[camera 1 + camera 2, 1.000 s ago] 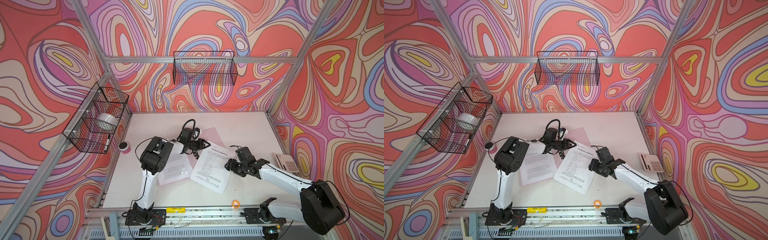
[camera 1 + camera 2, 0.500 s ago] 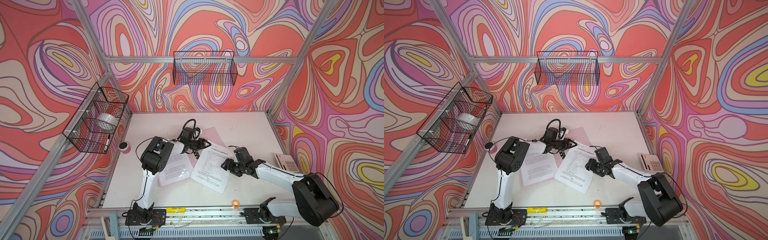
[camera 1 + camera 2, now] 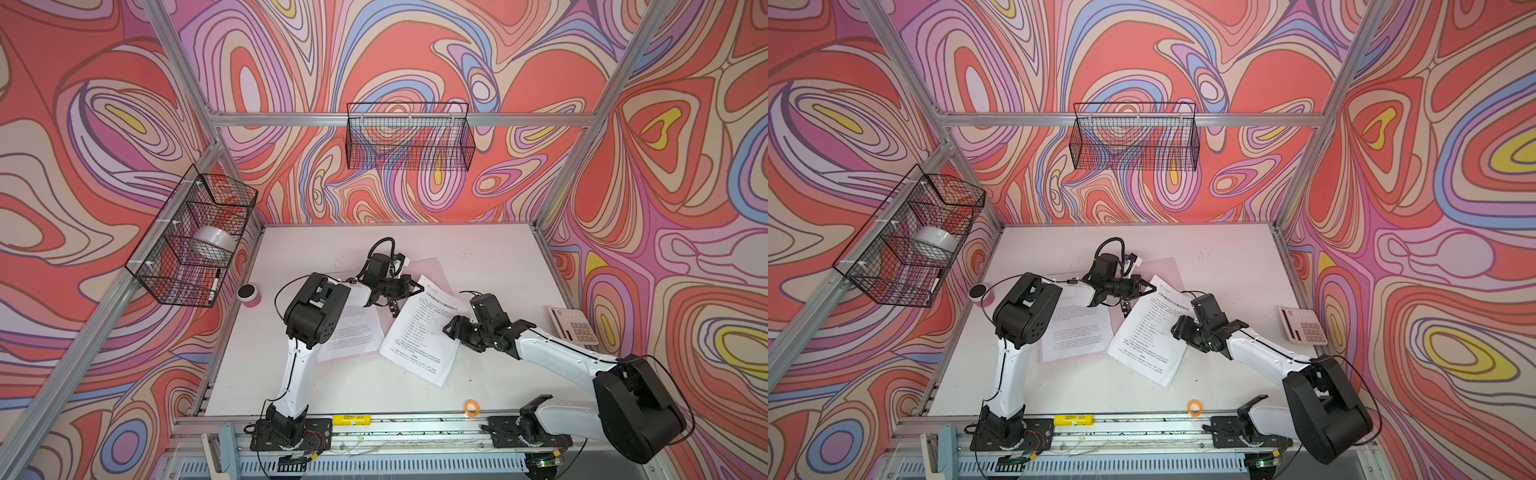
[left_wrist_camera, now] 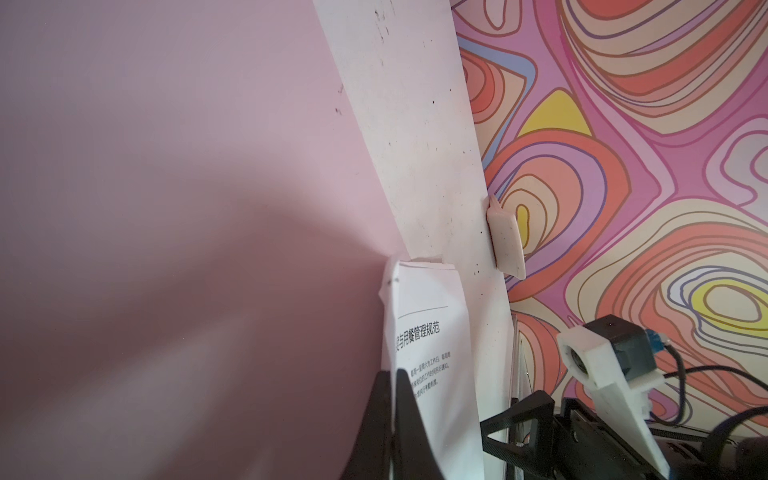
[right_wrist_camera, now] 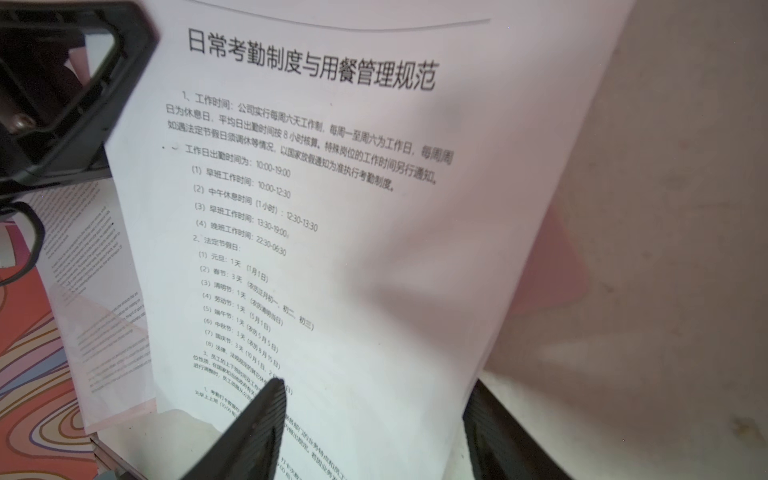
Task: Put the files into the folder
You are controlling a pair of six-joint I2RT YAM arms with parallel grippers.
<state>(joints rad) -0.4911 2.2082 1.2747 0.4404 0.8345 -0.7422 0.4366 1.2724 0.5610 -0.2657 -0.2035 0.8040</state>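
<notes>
And there we saw the left gripper (image 3: 417, 286), fingers pressed together, pinching the top edge of the headed sheet (image 3: 419, 345); its wrist view showed paper squeezed between the black fingers (image 4: 405, 399). That sheet lay slanted mid-table, its upper corner overlapping the pink folder (image 3: 434, 270), which sat flat on the white table (image 3: 478, 249). The right gripper (image 3: 451, 330) was at the sheet's right edge with its jaws spread wide, one finger (image 5: 266, 415) over the print and nothing held. We spotted a second printed sheet (image 3: 357, 332) beside it, under the left arm, and a calculator (image 3: 573, 328) well apart by the right wall.
</notes>
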